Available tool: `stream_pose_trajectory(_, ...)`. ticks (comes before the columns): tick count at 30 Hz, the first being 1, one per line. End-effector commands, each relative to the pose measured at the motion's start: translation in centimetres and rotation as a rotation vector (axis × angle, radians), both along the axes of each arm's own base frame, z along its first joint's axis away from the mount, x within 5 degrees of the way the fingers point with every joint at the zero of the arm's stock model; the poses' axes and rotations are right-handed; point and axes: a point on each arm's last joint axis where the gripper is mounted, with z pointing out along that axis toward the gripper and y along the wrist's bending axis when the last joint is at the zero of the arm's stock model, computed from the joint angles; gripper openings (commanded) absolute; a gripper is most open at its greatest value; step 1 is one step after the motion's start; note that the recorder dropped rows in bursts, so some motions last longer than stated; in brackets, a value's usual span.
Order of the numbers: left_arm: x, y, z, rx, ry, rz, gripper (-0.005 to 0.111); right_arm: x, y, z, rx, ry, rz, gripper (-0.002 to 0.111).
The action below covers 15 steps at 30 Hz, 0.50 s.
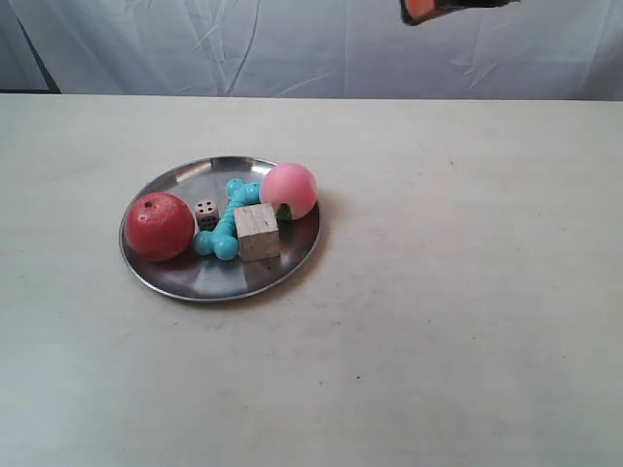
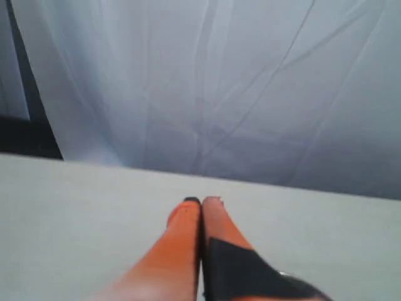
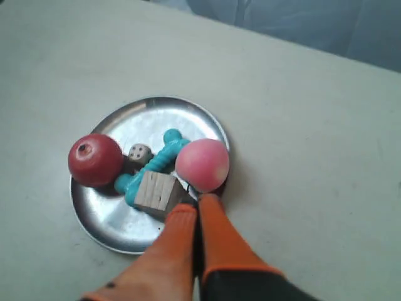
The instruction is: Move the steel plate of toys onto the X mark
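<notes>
I am looking across a pale table (image 1: 467,370); a creased white curtain (image 1: 292,49) is hanging behind the table.

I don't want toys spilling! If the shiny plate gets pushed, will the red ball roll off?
The round red apple-like ball would probably roll easily. It sits at the edge of the shallow round steel plate, whose low rim may not stop it.

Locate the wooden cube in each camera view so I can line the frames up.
Exterior view: the wooden cube sits on the right half of the steel plate, just below the pink peach.
Left wrist view: not in it.
Right wrist view: on the steel plate, right at the right pincer tips, beside the pink peach.
Shared landmark: the pink peach, next to the cube in both.
</notes>
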Motion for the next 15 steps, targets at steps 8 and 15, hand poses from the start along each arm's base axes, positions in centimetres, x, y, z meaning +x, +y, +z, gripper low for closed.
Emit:
stream_pose_trajectory(8, -13.5, -0.8, 1.0, 0.177, -0.402, 0.091, 0.0, -13.4, -4.7, -4.6, 0.027, -0.354, -0.119, 0.0)
stream_pose_trajectory(15, -19.0, -1.5, -3.4, 0.22, -0.404, 0.022, 0.0, -20.7, -6.9, -6.3, 0.104, -0.62, -0.171, 0.0)
